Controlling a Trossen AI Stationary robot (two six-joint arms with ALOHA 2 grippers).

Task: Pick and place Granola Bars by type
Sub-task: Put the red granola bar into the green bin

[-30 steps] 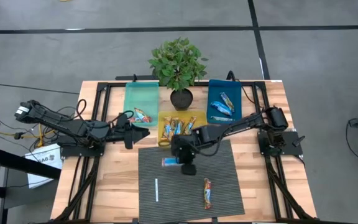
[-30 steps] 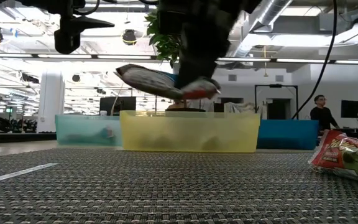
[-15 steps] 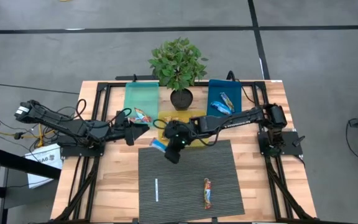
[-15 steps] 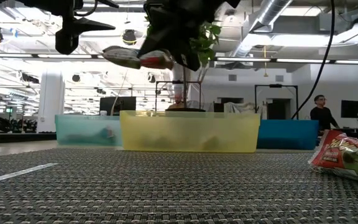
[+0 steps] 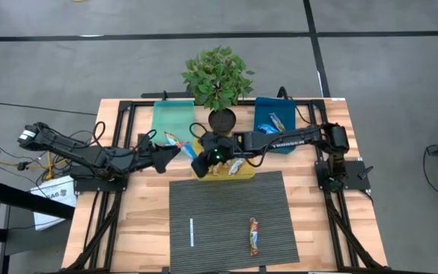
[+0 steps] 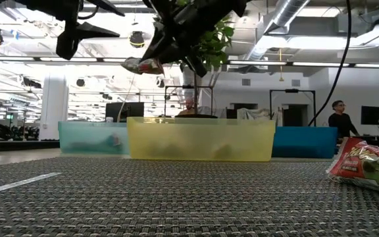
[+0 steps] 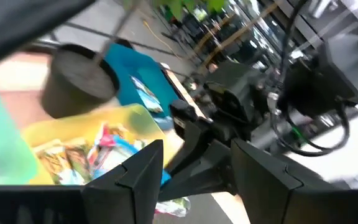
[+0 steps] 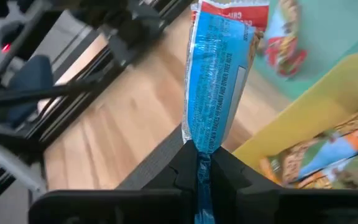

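Observation:
My right gripper point(image 5: 202, 156) is shut on a blue granola bar point(image 8: 218, 68) and holds it in the air over the left end of the yellow bin point(image 5: 238, 173). In the low view the bar point(image 6: 143, 65) is well above the bins. My left gripper point(image 5: 175, 151) hovers open just left of it, near the teal bin point(image 5: 172, 120), with nothing between its fingers point(image 7: 135, 177). Several multicoloured bars point(image 8: 328, 149) lie in the yellow bin, blue ones point(image 5: 272, 125) in the blue bin, one point(image 5: 175, 140) in the teal bin. A red-orange bar point(image 5: 254, 236) lies flat on the mat. My right gripper pinches the blue bar's end seam point(image 8: 202, 143) between its two fingers. The fingers point(image 6: 170, 46) slant down toward the table's left side. The rest of the bar sticks out past the fingertips, lifted clear of the bins and the table.
A potted plant point(image 5: 217, 76) stands behind the yellow bin, between the teal and blue bins. A dark ribbed mat point(image 5: 226, 221) covers the near middle of the table, with a thin white stick point(image 5: 192, 232) on it. A person point(image 6: 337, 118) stands far off in the room.
My right gripper has risen from over the mat and gone toward the far left, rolling as it went; the blue bar has travelled with it, up and over the yellow bin's left end. My left gripper has turned a little in place.

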